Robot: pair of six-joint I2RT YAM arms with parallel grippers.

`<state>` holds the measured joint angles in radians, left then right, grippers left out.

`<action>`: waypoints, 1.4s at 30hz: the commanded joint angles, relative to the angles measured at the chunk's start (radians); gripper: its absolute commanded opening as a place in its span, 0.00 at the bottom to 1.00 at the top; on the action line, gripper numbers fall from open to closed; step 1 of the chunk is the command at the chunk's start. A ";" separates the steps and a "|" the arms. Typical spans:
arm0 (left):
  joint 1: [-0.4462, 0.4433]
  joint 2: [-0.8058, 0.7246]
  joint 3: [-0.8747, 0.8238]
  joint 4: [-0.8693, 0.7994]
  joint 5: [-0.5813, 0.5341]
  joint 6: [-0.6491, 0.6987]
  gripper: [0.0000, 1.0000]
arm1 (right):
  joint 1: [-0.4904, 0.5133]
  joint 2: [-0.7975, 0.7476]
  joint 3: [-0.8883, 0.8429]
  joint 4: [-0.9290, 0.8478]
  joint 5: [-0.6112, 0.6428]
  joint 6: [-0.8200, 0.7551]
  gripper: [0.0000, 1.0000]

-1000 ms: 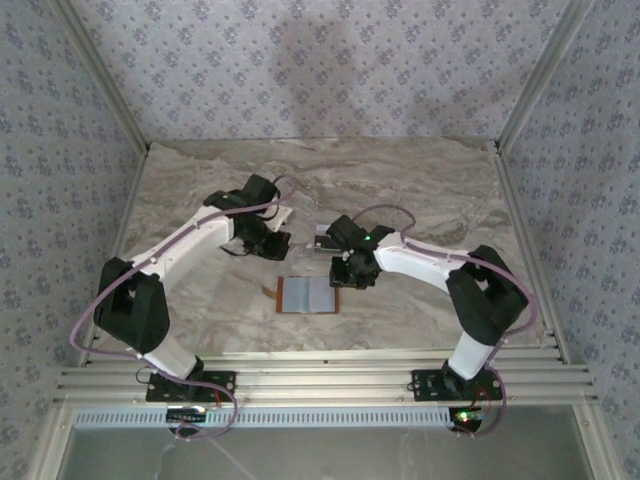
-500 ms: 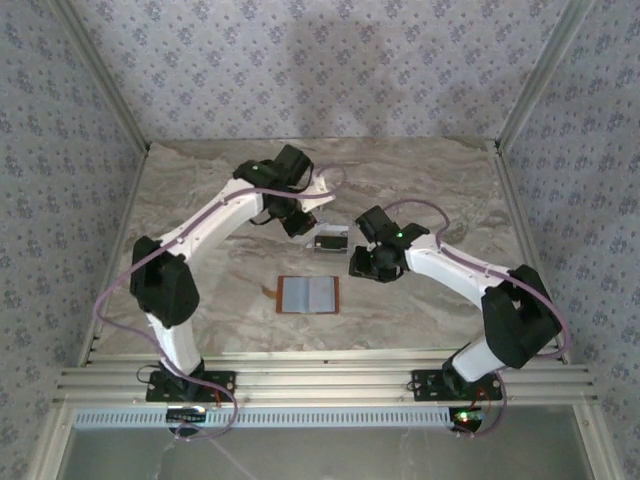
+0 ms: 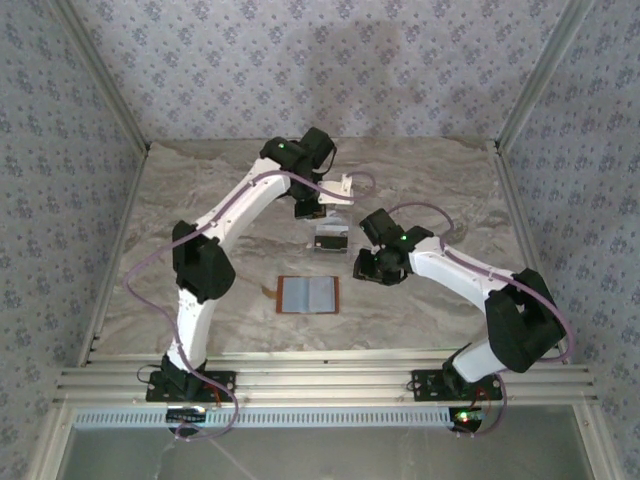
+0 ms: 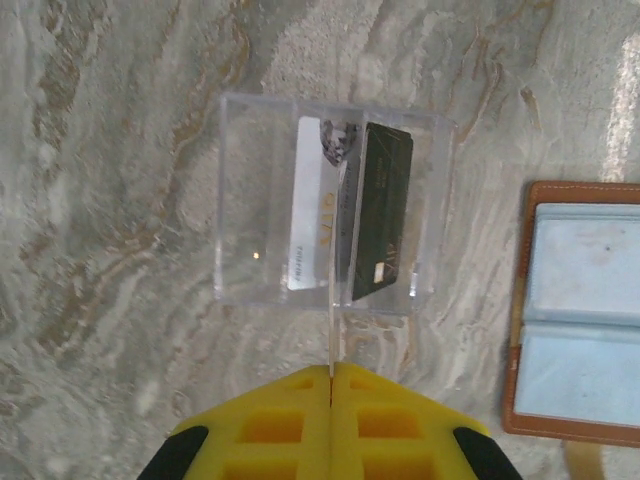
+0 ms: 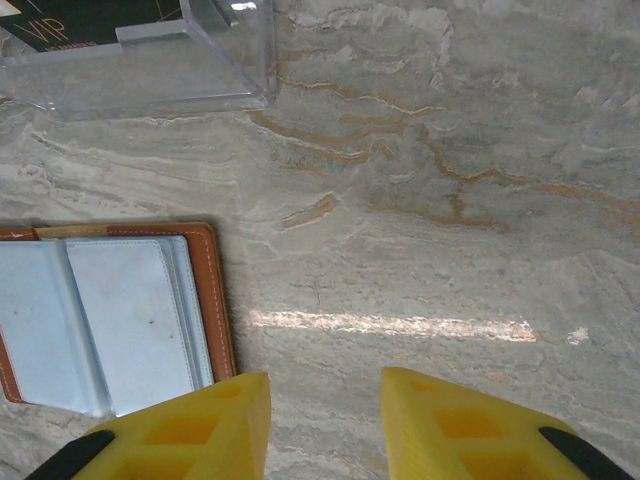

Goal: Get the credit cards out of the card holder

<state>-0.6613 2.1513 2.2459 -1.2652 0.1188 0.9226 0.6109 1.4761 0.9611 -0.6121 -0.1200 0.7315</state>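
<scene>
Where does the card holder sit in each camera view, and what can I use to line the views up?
Top external: card holder lying open at the table's centre.
Left wrist: card holder at the right edge, mid-height.
Right wrist: card holder at lower left.
Shared landmark: the clear box close by it.

From my left wrist camera, the bottom edge cuts off my left jaws. The thin card (image 4: 333,330) pinched in them stands edge-on, so both its faces are out of sight. It crosses in front of the white card (image 4: 312,225) and the black card (image 4: 385,215) in the clear tray (image 4: 250,200), and the small print on both is too blurred to read. The card holder (image 4: 575,310) runs off the right edge there. From my right wrist it runs off the left edge, and the tray and my right jaws are clipped too. From above, the cards are too small to tell apart.
</scene>
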 commanded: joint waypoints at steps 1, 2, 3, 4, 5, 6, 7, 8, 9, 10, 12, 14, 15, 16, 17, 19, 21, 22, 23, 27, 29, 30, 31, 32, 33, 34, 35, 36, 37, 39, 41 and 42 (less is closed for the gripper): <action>-0.003 0.074 0.110 -0.104 0.019 0.098 0.00 | -0.009 -0.030 -0.016 -0.025 -0.004 -0.017 0.35; -0.003 0.096 0.145 -0.123 0.018 0.104 0.00 | -0.010 -0.031 -0.020 -0.023 -0.004 -0.015 0.35; -0.003 0.115 0.171 -0.137 0.016 0.108 0.00 | -0.011 -0.033 -0.022 -0.020 -0.004 -0.014 0.35; -0.003 0.132 0.196 -0.149 0.014 0.111 0.00 | -0.012 -0.034 -0.026 -0.019 -0.005 -0.011 0.35; -0.003 0.145 0.214 -0.156 0.014 0.117 0.00 | -0.013 -0.034 -0.028 -0.017 -0.004 -0.011 0.35; -0.004 0.152 0.221 -0.157 0.013 0.122 0.00 | -0.014 -0.033 -0.030 -0.015 -0.004 -0.012 0.35; -0.003 0.158 0.224 -0.154 0.013 0.128 0.00 | -0.014 -0.033 -0.032 -0.015 -0.003 -0.012 0.35; -0.003 0.161 0.224 -0.151 0.014 0.133 0.00 | -0.015 -0.036 -0.035 -0.010 -0.003 -0.011 0.35; -0.004 0.167 0.225 -0.150 0.013 0.136 0.00 | -0.016 -0.034 -0.037 -0.008 -0.003 -0.009 0.35; -0.004 0.171 0.228 -0.150 0.014 0.139 0.00 | -0.016 -0.035 -0.038 -0.005 -0.003 -0.009 0.35; -0.004 0.181 0.237 -0.151 0.013 0.145 0.00 | -0.017 -0.036 -0.044 -0.002 0.000 -0.006 0.35; -0.004 0.188 0.242 -0.151 0.012 0.149 0.00 | -0.018 -0.037 -0.047 0.002 0.000 -0.006 0.35; -0.006 0.192 0.245 -0.151 0.012 0.153 0.00 | -0.018 -0.037 -0.048 0.003 0.000 -0.004 0.35; -0.005 0.194 0.248 -0.150 0.014 0.156 0.00 | -0.018 -0.037 -0.048 0.003 0.003 -0.004 0.35; -0.005 0.198 0.248 -0.148 0.014 0.157 0.00 | -0.019 -0.039 -0.049 0.003 0.002 -0.004 0.35; -0.008 0.206 0.248 -0.143 0.012 0.160 0.00 | -0.019 -0.040 -0.054 0.005 0.002 -0.003 0.35; -0.012 0.216 0.251 -0.142 0.010 0.164 0.00 | -0.021 -0.040 -0.056 0.004 0.002 -0.001 0.35; -0.012 0.221 0.253 -0.140 0.010 0.163 0.00 | -0.022 -0.041 -0.057 0.004 0.002 -0.001 0.35; -0.015 0.226 0.255 -0.139 0.009 0.163 0.00 | -0.022 -0.042 -0.058 0.005 0.003 0.000 0.35; -0.020 0.251 0.255 -0.133 -0.001 0.158 0.00 | -0.022 -0.052 -0.066 0.005 0.003 0.003 0.35; -0.022 0.264 0.253 -0.123 -0.018 0.152 0.00 | -0.023 -0.054 -0.071 0.007 0.002 0.005 0.35; -0.023 0.272 0.255 -0.119 -0.032 0.147 0.00 | -0.025 -0.055 -0.072 0.006 0.002 0.005 0.35; -0.025 0.280 0.255 -0.117 -0.044 0.146 0.00 | -0.026 -0.055 -0.074 0.005 0.002 0.005 0.35; -0.027 0.289 0.255 -0.114 -0.054 0.145 0.00 | -0.027 -0.054 -0.076 0.007 0.000 0.006 0.35; -0.028 0.294 0.255 -0.110 -0.061 0.143 0.00 | -0.028 -0.054 -0.076 0.007 -0.003 0.005 0.35; -0.028 0.299 0.254 -0.108 -0.062 0.142 0.00 | -0.029 -0.053 -0.076 0.006 -0.003 0.006 0.35; -0.029 0.303 0.254 -0.108 -0.062 0.141 0.00 | -0.029 -0.052 -0.076 0.007 -0.003 0.006 0.35; -0.030 0.307 0.254 -0.107 -0.060 0.140 0.00 | -0.031 -0.051 -0.075 0.007 -0.003 0.005 0.35; -0.032 0.310 0.256 -0.104 -0.061 0.140 0.00 | -0.030 -0.050 -0.074 0.006 -0.003 0.006 0.35; -0.036 0.315 0.255 -0.102 -0.062 0.138 0.00 | -0.031 -0.049 -0.076 0.007 -0.005 0.004 0.35; -0.041 0.320 0.256 -0.097 -0.065 0.136 0.03 | -0.033 -0.048 -0.076 0.006 -0.003 0.005 0.35; -0.043 0.320 0.256 -0.091 -0.068 0.133 0.05 | -0.032 -0.048 -0.075 0.006 -0.003 0.003 0.35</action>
<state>-0.6933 2.4611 2.4763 -1.3571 0.0582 1.0573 0.5865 1.4429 0.8944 -0.5953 -0.1196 0.7326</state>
